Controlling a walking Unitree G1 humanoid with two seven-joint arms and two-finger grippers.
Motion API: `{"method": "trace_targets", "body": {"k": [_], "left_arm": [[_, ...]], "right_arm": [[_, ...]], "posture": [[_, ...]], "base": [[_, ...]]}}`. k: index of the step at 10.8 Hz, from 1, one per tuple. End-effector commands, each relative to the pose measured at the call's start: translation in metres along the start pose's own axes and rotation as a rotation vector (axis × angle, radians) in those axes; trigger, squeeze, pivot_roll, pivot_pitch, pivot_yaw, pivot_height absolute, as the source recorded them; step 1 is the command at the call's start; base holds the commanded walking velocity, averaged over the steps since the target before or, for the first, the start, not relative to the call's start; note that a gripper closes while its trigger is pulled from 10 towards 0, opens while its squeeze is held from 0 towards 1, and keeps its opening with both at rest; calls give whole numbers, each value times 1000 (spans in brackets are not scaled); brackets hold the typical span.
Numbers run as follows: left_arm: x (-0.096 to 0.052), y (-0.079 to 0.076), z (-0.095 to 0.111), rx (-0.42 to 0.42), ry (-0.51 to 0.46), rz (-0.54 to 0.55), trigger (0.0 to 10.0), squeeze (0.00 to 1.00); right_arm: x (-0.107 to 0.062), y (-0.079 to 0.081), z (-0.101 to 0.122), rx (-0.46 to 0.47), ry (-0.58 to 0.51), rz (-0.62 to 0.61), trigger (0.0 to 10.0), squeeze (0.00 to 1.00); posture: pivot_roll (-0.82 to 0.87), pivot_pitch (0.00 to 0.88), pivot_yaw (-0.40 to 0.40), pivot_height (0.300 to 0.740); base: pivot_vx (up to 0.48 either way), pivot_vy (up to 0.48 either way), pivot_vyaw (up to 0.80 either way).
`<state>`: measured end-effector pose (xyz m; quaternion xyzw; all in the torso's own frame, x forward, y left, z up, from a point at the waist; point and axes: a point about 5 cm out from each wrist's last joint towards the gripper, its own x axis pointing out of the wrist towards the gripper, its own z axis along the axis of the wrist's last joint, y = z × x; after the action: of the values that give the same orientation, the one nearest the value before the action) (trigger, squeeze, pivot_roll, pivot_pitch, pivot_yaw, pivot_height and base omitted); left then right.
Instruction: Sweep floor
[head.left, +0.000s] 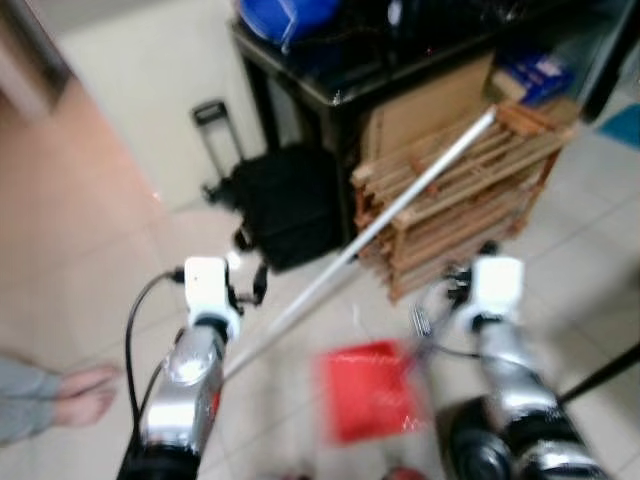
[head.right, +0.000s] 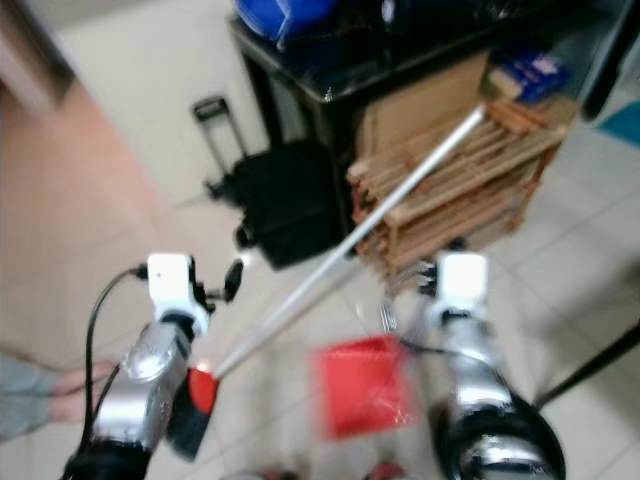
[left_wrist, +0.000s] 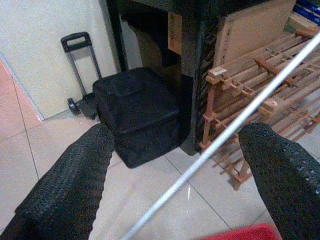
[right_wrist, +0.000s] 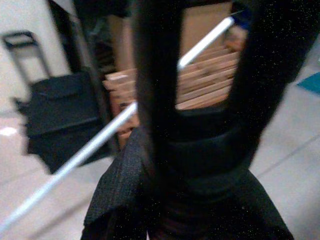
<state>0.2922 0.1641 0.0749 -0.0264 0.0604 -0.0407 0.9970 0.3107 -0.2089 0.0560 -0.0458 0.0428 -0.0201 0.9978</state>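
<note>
Head views are motion-blurred. Broom handle (head.left: 400, 205): long silver pole, long axis running from about 7 o'clock to 1 o'clock across the head view. Upper end rests against the stacked wooden slat frames (head.left: 470, 195); lower end drops toward the left arm. In the right eye view the pole ends at a red fitting on a dark broom head (head.right: 192, 410), just beside the left forearm.

Left hand (left_wrist: 182, 170): fingers (left_wrist: 70, 185) spread wide apart, released. The pole passes beyond them; no contact with either finger is visible.

Right hand (right_wrist: 200, 165): clenched on the black looped handle (right_wrist: 155, 100) of the red dustpan (head.left: 368, 390). The dustpan lies low at 6 o'clock over the tiled floor (head.left: 110, 230), between the two arms; whether it touches the floor cannot be told.

Background: black bag (left_wrist: 137, 115) on the floor at 11 o'clock of the dustpan, beside a dark surface (head.left: 300, 75) carrying a blue object (head.left: 285, 15). A folding trolley (left_wrist: 80, 70) stands by the wall. A person's bare foot (head.left: 85, 392) shows at 8 o'clock.
</note>
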Motion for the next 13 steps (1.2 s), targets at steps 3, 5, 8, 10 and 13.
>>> {"method": "trace_targets", "body": {"k": [3,5,8,10,13], "left_arm": [[-3,13,-4,12,22,45,10000,0],[-3,13,-4,14,23,43,10000,0],[-3,14,-5,12,25,50,10000,0],[-2,14,-5,15,25,54,10000,0],[-3,15,-6,17,27,63,10000,0]], "right_arm": [[4,15,8,28,-39,36,10000,0],[4,15,8,25,-39,34,10000,0],[4,14,8,25,-39,32,10000,0],[4,14,8,23,-37,34,10000,0],[4,14,7,19,-36,37,10000,0]], "posture": [[-140,129,142,740],[-142,126,144,740],[-142,123,143,740],[-143,121,142,740],[-142,122,139,740]], "base": [[370,0,-800],[364,0,-706],[331,0,-154],[0,0,0],[0,0,0]]}}
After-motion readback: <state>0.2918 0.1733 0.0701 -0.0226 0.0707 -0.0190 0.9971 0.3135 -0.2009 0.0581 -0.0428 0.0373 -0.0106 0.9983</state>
